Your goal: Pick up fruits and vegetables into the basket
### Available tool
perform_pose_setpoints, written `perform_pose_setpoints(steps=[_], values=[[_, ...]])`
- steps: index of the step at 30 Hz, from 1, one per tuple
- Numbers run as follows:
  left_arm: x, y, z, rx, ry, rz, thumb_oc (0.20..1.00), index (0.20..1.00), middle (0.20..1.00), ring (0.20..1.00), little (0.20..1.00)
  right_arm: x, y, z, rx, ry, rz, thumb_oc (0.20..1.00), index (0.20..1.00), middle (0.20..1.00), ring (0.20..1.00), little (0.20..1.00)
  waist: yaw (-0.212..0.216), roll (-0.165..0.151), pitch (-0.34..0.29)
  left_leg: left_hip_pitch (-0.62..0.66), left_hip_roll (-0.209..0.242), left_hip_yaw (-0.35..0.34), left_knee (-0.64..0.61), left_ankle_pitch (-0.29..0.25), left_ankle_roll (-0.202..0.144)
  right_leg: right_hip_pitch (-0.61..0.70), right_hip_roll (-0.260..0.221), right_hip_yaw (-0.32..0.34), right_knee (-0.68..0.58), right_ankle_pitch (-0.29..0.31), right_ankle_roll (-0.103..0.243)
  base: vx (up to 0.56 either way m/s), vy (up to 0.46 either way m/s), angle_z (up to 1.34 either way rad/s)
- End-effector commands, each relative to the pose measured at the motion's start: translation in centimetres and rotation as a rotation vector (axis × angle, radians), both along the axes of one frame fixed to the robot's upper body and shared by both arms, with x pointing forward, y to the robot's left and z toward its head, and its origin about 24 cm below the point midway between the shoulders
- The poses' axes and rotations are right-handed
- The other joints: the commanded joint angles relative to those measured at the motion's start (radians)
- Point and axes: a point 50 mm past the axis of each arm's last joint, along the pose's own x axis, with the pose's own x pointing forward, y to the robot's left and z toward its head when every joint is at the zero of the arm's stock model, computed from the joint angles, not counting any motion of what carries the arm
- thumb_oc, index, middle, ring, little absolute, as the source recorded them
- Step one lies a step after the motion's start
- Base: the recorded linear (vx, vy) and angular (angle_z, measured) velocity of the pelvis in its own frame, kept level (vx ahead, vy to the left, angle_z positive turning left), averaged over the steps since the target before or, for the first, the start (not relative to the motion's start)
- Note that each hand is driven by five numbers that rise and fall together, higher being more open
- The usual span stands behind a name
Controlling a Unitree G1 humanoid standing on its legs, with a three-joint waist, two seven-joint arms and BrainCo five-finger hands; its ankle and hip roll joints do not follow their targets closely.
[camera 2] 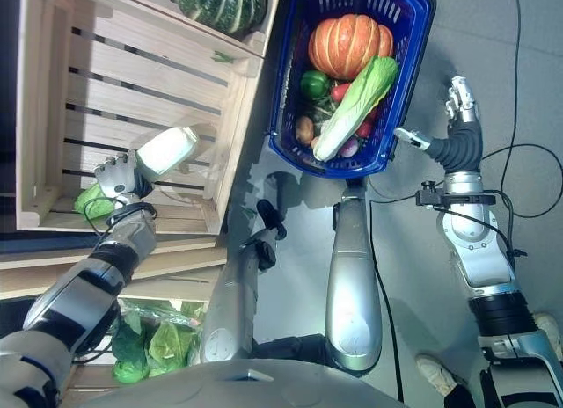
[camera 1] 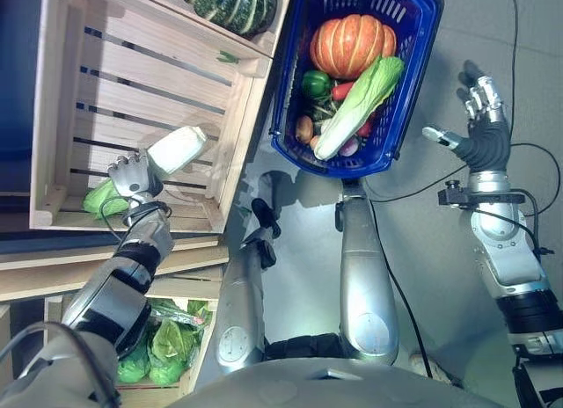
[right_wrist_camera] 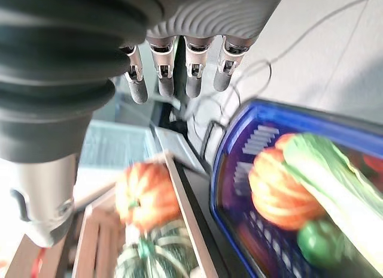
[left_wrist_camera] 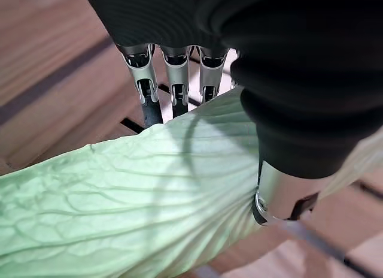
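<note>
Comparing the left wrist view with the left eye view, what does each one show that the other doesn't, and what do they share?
The left wrist view alone shows the veined leaf surface of the napa cabbage up close, with the left hand and its fingers curled round it. The left eye view alone shows the blue basket holding an orange pumpkin, the striped green squash, and the right hand open beside the basket. Both show the cabbage, the left hand and the wooden crate.
</note>
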Motion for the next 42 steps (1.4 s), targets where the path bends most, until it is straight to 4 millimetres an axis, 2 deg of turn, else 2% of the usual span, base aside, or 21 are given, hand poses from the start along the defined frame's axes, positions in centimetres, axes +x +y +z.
perform_pose_setpoints(steps=[1,5,6,11,14,16,18,20,29,42], values=[[-4.4,5.8,-0.3,-0.08,-0.059,0.1,0.2,0.2,0.2,0.2,0.2,-0.9,0.9,0.7,0.019,0.012,0.108,1.0,1.0,1.0,1.0,1.0,0.023,-0.033,-0.024,-0.014,-0.017,-0.034,0.021,0.007,0.028,0.126,-0.006,-0.02,-0.035,-0.067,0.056,0.02,-0.077,0.11],[-4.5,4.6,1.3,-0.153,-0.216,-0.017,0.2,0.2,0.2,0.2,0.2,-1.0,1.6,0.4,0.062,0.053,0.163,1.0,1.0,1.0,1.0,1.0,0.05,-0.046,-0.024,0.06,-0.016,-0.056,-0.01,0.008,0.031,0.215,-0.007,-0.034,-0.063,-0.07,0.06,0.03,-0.088,0.17],[-4.3,3.8,2.7,-0.2,-0.288,-0.088,0.2,0.2,0.2,0.2,0.2,-1.0,2.1,0.4,0.084,0.061,0.183,1.0,1.0,1.0,1.0,1.0,0.072,-0.053,-0.045,0.089,-0.016,-0.066,-0.029,0.006,0.033,0.254,-0.009,-0.046,-0.085,-0.071,0.063,0.05,-0.134,0.16],[-4.3,0.7,7.0,-0.296,-0.467,-0.309,0.2,0.2,0.2,0.2,0.2,-1.1,4.5,0.4,0.174,0.088,0.288,1.0,1.0,1.0,1.0,1.0,0.131,-0.086,-0.111,0.161,-0.011,-0.097,-0.072,-0.002,0.037,0.367,0.003,-0.079,-0.148,-0.075,0.062,0.07,-0.181,0.16],[-4.3,-1.5,8.7,-0.357,-0.519,-0.431,0.2,0.2,0.2,0.2,0.2,-1.2,5.9,0.9,0.234,0.083,0.355,1.0,1.0,1.0,1.0,1.0,0.156,-0.102,-0.148,0.199,-0.008,-0.109,-0.095,-0.001,0.04,0.43,0.013,-0.096,-0.189,-0.069,0.061,0.07,-0.151,0.22],[-4.2,-2.3,9.2,-0.388,-0.533,-0.469,0.2,0.2,0.2,0.2,0.2,-1.1,6.5,1.2,0.254,0.075,0.376,1.0,1.0,1.0,1.0,1.0,0.163,-0.108,-0.161,0.216,-0.005,-0.113,-0.101,-0.004,0.041,0.457,0.015,-0.102,-0.204,-0.069,0.061,0.09,-0.108,0.11],[-3.8,-4.2,9.4,-0.46,-0.519,-0.536,0.2,0.2,0.2,0.2,0.2,-0.8,7.9,1.4,0.284,0.088,0.406,1.0,1.0,1.0,1.0,1.0,0.178,-0.118,-0.197,0.255,-0.002,-0.121,-0.117,-0.011,0.041,0.512,0.021,-0.11,-0.232,-0.069,0.066,0.16,-0.128,0.09],[-3.5,-5.8,9.4,-0.454,-0.482,-0.59,0.2,0.2,0.2,0.2,0.2,-0.6,9.2,1.6,0.286,0.105,0.44,1.0,1.0,1.0,1.0,1.0,0.187,-0.126,-0.223,0.291,0.003,-0.125,-0.13,-0.017,0.042,0.554,0.025,-0.114,-0.252,-0.07,0.073,0.16,-0.083,0.06],[-2.3,-9.9,9.1,-0.354,-0.332,-0.757,0.2,0.2,0.2,0.2,0.2,-0.3,13.3,1.3,0.277,0.215,0.58,1.0,1.0,1.0,1.0,1.0,0.212,-0.16,-0.285,0.365,0.021,-0.122,-0.135,-0.047,0.038,0.638,0.022,-0.119,-0.277,-0.075,0.089,0.11,-0.046,0.06],[-2.5,-14.0,8.4,-0.181,-0.203,-0.969,0.2,0.2,0.2,0.2,0.2,-0.7,16.4,0.0,0.267,0.324,0.676,1.0,1.0,1.0,1.0,1.0,0.217,-0.176,-0.319,0.426,0.029,-0.112,-0.158,-0.068,0.032,0.689,0.009,-0.106,-0.314,-0.065,0.113,0.05,-0.003,0.0]])
